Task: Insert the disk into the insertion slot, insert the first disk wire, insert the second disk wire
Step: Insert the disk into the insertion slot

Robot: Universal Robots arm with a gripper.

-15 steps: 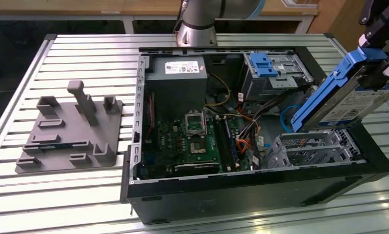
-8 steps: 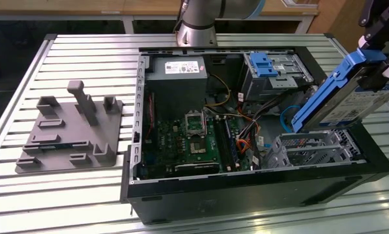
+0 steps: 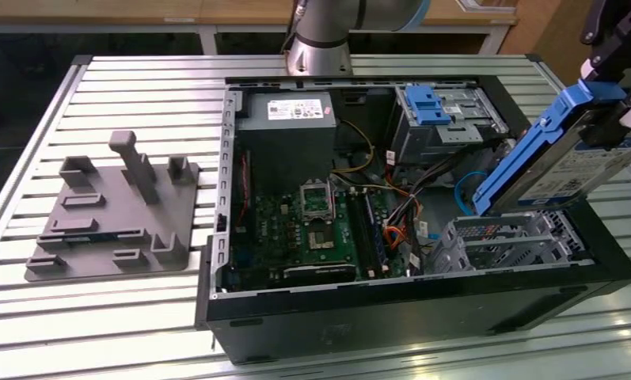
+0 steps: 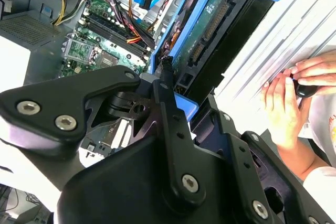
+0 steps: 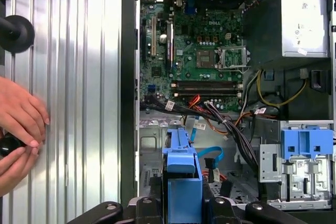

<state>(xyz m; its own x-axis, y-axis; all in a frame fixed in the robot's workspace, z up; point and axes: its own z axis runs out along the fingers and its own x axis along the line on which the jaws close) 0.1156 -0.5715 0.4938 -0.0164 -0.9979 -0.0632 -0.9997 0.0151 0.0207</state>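
While one end effector (image 3: 609,119) clamps the one disk (image 3: 568,170), it hangs above one insertion slot (image 3: 511,241).

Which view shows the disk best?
The exterior view: most of the disk shows, tilted above the insertion slot. The second wrist view shows its circuit-board side close up; the first wrist view, its blue carrier end-on.

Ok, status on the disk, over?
Hand shut on disk. Disk tilted over the insertion slot, not in yet. Blue cable beside the slot; person's fingers on the table.
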